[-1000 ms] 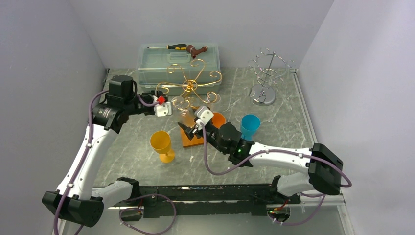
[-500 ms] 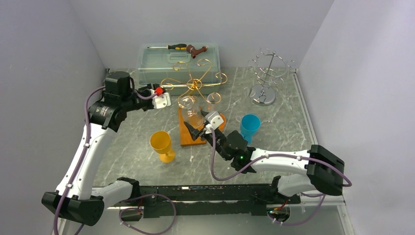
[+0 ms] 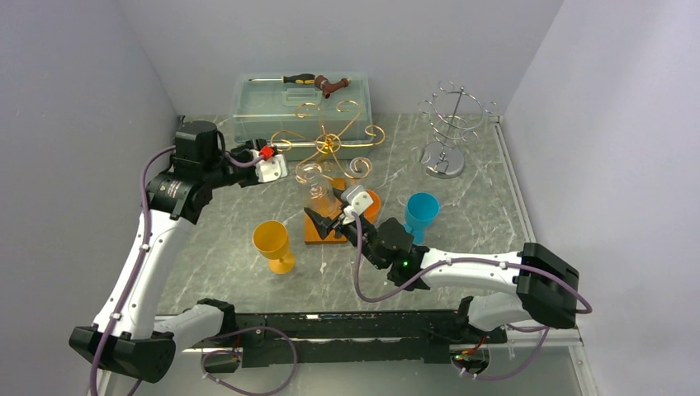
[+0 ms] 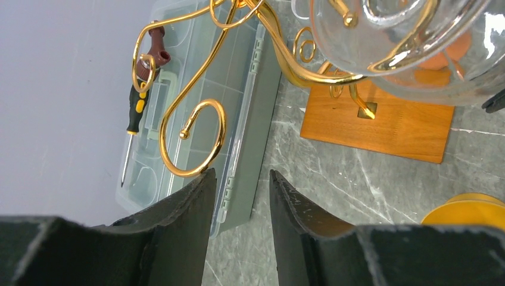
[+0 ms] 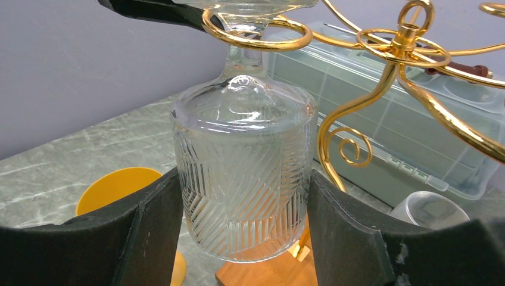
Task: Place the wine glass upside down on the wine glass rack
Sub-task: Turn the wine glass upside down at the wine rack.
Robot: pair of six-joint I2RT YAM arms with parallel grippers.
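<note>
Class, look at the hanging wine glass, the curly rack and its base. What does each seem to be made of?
The wine glass: clear glass, perhaps plastic; see-through, glossy, cut diagonal lines. The rack: metal wire, polished gold finish; thin bent scrolls, bright highlights. The base: probably wood, smooth orange-brown; faint grain, dull sheen.

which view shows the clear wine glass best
Right wrist: the wine glass fills the frame, upside down, its stem in a ring of the gold rack, gripped by the right gripper. The top view shows it small and see-through; the left wrist view shows only a close, cropped part.
</note>
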